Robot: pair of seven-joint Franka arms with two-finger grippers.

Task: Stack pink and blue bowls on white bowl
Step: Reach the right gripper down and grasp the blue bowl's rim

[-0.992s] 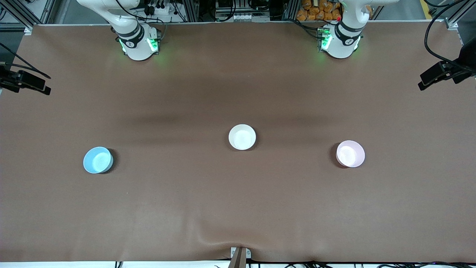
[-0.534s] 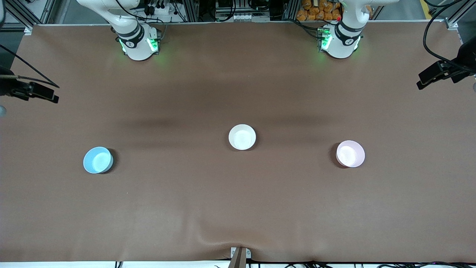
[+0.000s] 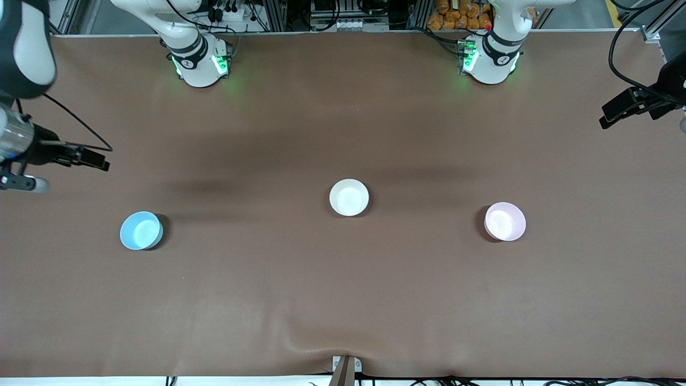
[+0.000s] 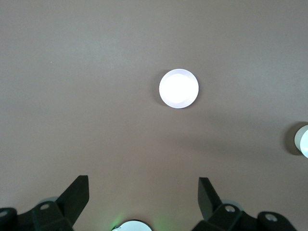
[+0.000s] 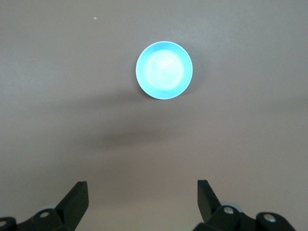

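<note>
The white bowl [image 3: 349, 197] stands in the middle of the table. The sky-blue bowl [image 3: 141, 230] stands toward the right arm's end, a little nearer the front camera. The pale pink bowl [image 3: 505, 221] stands toward the left arm's end. All three are upright, empty and well apart. My right gripper [image 5: 143, 188] is open and empty, high over the table, with the blue bowl [image 5: 164, 70] ahead of it. My left gripper [image 4: 143, 185] is open and empty, also high, with the pink bowl [image 4: 178, 88] ahead of it and the white bowl [image 4: 303, 140] at the frame's edge.
The table is covered by a brown cloth [image 3: 343, 289]. The right arm's wrist and its camera [image 3: 75, 156] hang over the table's edge at the right arm's end. The left arm's wrist camera [image 3: 629, 104] hangs at the left arm's end. Both arm bases [image 3: 198, 64] stand along the back edge.
The right arm's wrist has come farther in over the table, toward the blue bowl. The left arm's wrist has shifted only slightly. The bowls have not moved.
</note>
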